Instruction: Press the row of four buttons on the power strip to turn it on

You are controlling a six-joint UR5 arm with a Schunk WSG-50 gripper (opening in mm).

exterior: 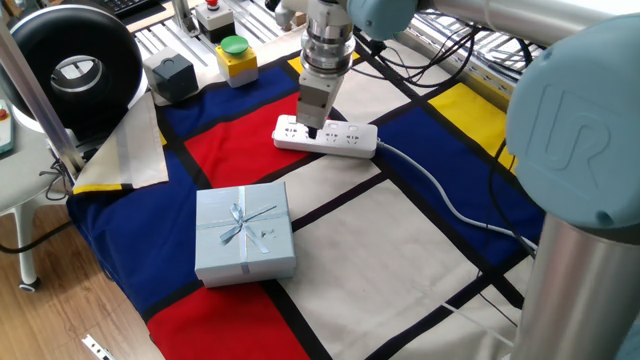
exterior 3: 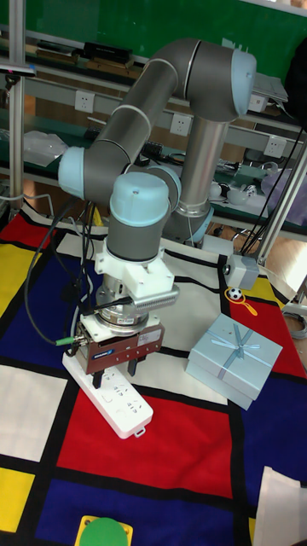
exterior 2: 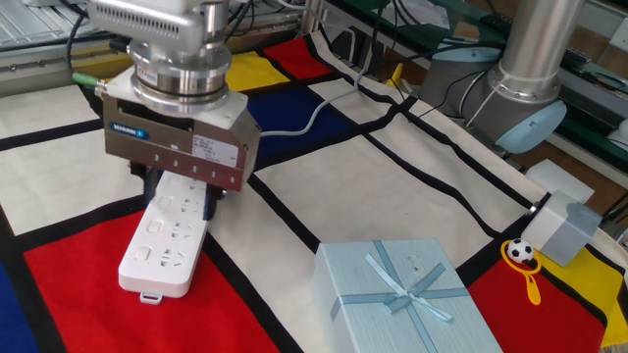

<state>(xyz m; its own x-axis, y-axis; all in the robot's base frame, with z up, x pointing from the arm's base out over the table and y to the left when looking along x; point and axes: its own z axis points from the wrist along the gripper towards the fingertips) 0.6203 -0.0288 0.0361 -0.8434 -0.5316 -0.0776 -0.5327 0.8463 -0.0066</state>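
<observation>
Gift box (exterior: 244,234): pale blue with a ribbon bow, on the patterned cloth (exterior: 400,260), well apart from the strip.
Power strip (exterior: 327,137): white, flat on the cloth across a red panel and a white panel; pale cable leaving one end.
Gripper (exterior 3: 115,372): pointing straight down over the strip, about the second socket group from its free end.
Finger state: open, one finger to each side of the strip.
Four buttons: white, beside the strip's socket groups.

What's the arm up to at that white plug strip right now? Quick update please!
Gripper over the power strip, fingers open. Strip flat on the cloth. Gift box nearby, not in the way.
</observation>
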